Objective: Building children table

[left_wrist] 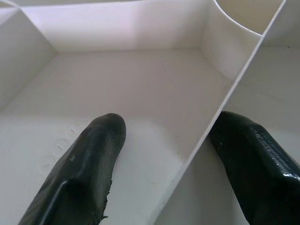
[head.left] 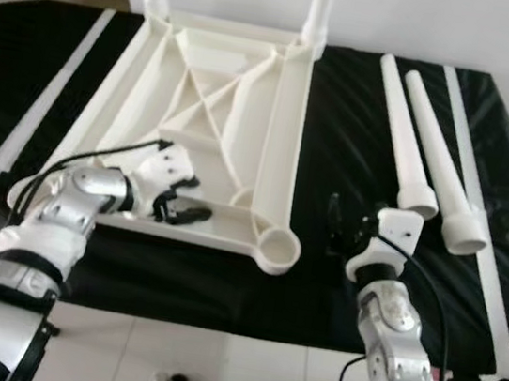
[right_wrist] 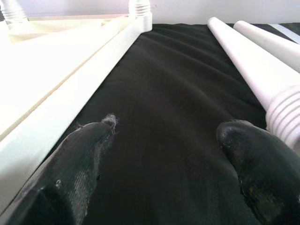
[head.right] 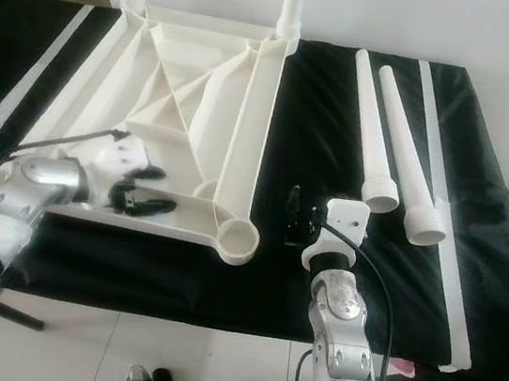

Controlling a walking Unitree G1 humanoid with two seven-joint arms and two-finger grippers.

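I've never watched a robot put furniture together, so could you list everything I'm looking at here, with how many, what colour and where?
Table top: one, cream white, lying upside down with its ribbed underside up, on the left half of the black cloth.
Fitted legs: two, white, standing up from the table top's far corners.
Loose legs: two, white, tapered, lying side by side on the cloth to the right of the table top, threaded ends nearest the robot.
Black cloth: one, covering the work surface.
Floor: white tiles, below the cloth's near edge.
Left end effector: one, black fingers open astride a rib inside the table top's near edge.
Right end effector: one, black fingers open, over the cloth between the table top and the loose legs.
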